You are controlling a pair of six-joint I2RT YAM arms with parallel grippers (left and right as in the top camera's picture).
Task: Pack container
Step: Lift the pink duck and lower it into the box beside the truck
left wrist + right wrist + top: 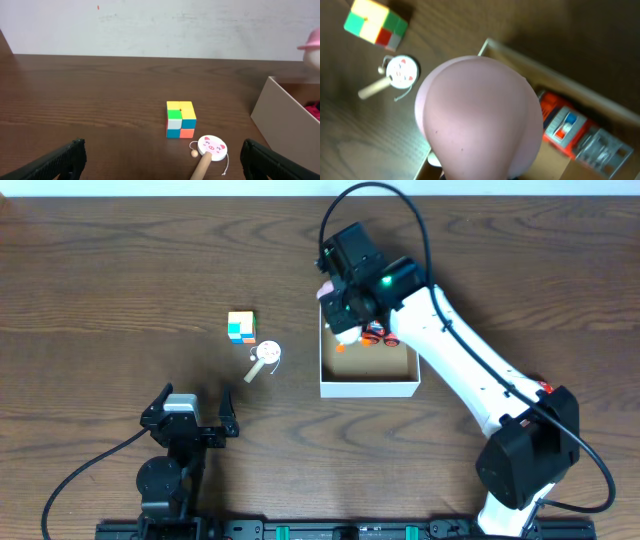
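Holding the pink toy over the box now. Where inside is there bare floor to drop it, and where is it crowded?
Bare floor: the container's near half, between the red toy and the front wall. Crowded: the far edge, where that red toy lies and the pink toy hangs over the corner.

The container (368, 388) sits right of centre on the counter (100, 280), with a car (380, 333) in its far part. To its left lies the cube (241, 327), with the rattle (266, 356) just in front of it. Your right end effector (345, 308) holds a round toy (480, 115) above the container's far left corner. Your left end effector (190, 412) is nearest you, in front of the rattle.
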